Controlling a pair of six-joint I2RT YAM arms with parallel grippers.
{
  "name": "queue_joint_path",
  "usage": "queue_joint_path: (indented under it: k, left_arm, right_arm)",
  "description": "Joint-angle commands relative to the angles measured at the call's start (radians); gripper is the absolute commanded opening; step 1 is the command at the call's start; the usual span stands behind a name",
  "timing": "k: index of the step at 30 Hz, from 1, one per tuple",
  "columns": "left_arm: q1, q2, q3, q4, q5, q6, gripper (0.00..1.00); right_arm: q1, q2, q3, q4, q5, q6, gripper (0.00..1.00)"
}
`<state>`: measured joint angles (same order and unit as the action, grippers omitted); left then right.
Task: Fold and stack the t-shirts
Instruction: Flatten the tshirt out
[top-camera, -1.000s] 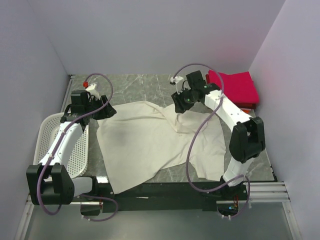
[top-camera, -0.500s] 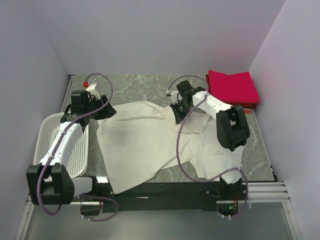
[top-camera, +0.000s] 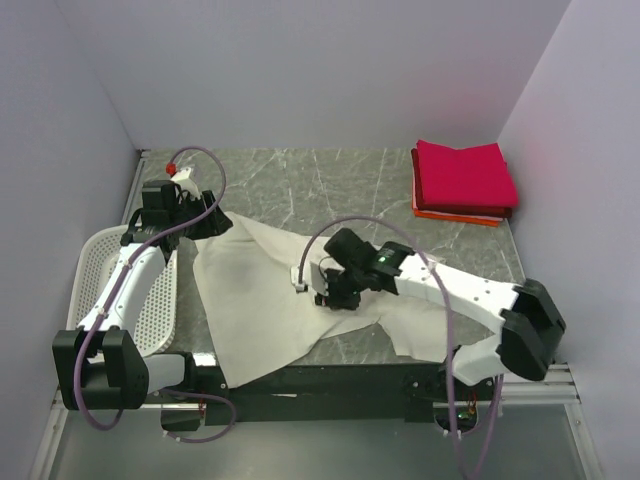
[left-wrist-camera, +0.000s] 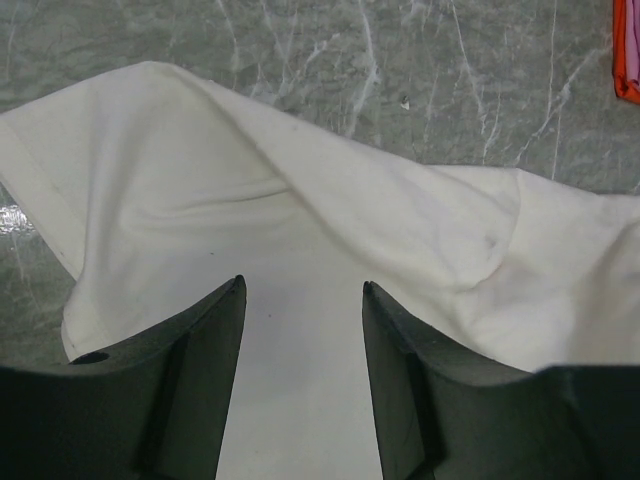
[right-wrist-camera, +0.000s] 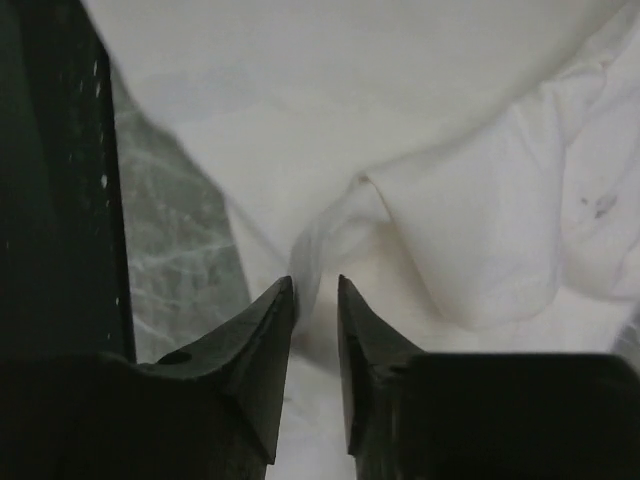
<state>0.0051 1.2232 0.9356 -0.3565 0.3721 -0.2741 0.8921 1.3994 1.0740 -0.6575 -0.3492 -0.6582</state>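
Cream-white t-shirt (top-camera: 262, 290) under opening right end effector (top-camera: 335, 297); left end effector (left-wrist-camera: 302, 300) apart above cloth.

Cream-white t-shirt (top-camera: 262, 290); crimson shirts (top-camera: 464, 176) over orange-red; grey marbled table (top-camera: 330, 185).

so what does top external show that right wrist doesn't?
Only top external: both arms, the left gripper at the cream shirt's far-left corner, the folded red stack at the far right, the white basket at left.

Only right wrist: the right gripper close up, jaws narrowly apart with a cream fold between the tips; whether it is pinched is unclear.

Both: the cream shirt, the marble table and the right gripper on the shirt near the front edge.
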Motion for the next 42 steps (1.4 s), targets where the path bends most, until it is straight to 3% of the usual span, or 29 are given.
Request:
queue_joint_path:
  k: [1,5,11,17,19,37,40,41,42]
  left_arm:
    - [-0.001,-0.025,-0.004,0.028,-0.002,0.019,0.56]
    - [-0.001,-0.027,-0.006,0.03,0.002,0.021,0.56]
    - [0.001,-0.025,-0.008,0.036,0.025,0.019,0.56]
    - [0.001,-0.024,-0.006,0.034,0.03,0.019,0.56]
    - [-0.023,-0.025,-0.008,0.034,0.028,0.019,0.56]
    - [-0.024,-0.034,-0.006,0.034,0.028,0.021,0.56]
    - [-0.024,-0.037,-0.008,0.034,0.025,0.021,0.56]
    - [-0.024,-0.04,-0.008,0.034,0.024,0.021,0.56]
    - [-0.024,-0.042,-0.008,0.036,0.022,0.021,0.56]
  right_arm:
    - [-0.025,0.092,-0.075,-0.085,0.041,-0.098,0.41]
    - [-0.158,0.02,-0.056,-0.022,-0.008,-0.037,0.55]
    - [-0.381,0.111,0.116,-0.02,-0.115,0.129,0.55]
    - [-0.371,0.366,0.259,-0.137,-0.281,0.169,0.53]
    - [-0.337,0.406,0.276,-0.146,-0.274,0.184,0.52]
    - [-0.239,0.532,0.239,-0.131,-0.206,0.233,0.53]
    - [-0.236,0.529,0.245,-0.14,-0.211,0.23,0.44]
    - [-0.236,0.523,0.25,-0.145,-0.212,0.229,0.38]
    - [-0.234,0.52,0.256,-0.149,-0.218,0.227,0.23]
